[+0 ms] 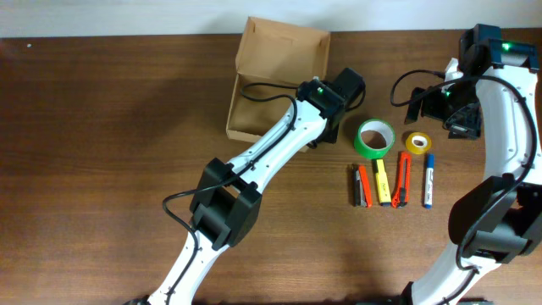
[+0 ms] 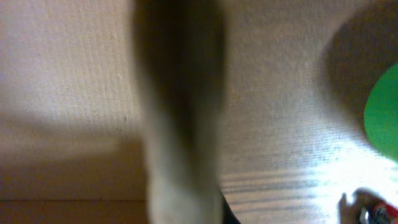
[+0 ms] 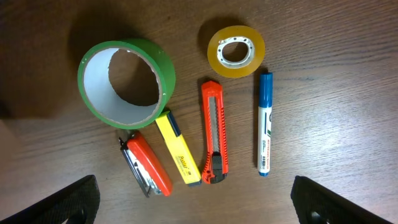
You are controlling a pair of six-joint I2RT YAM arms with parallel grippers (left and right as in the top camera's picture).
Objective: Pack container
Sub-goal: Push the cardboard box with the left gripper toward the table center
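Left hand (image 1: pixel 345 87) hangs beside the container (image 1: pixel 279 52); right hand (image 1: pixel 440 103) hovers, fingers spread.

Robot lab workbench: white robot arms (image 1: pixel 279 144) over a dark wooden table (image 1: pixel 102 127) with green tape (image 3: pixel 126 83), a utility knife (image 3: pixel 213 130) and a marker (image 3: pixel 265 124).

My overhead feed is sharp and evenly bright. The dark brown wooden table (image 1: pixel 102 152) shows only faint, soft shadows, and the tan-brown cardboard box (image 1: pixel 284 47) reads in an even, matte tone. The right wrist feed is crisp too: the wide green tape roll (image 3: pixel 126 84) and the small yellow tape roll (image 3: pixel 236 51) drop diffuse shadows toward 11 o'clock. My left wrist feed is badly out of focus, with a dark smeared band running from 12 to 6 o'clock and bright glare on the wood at 5 o'clock.
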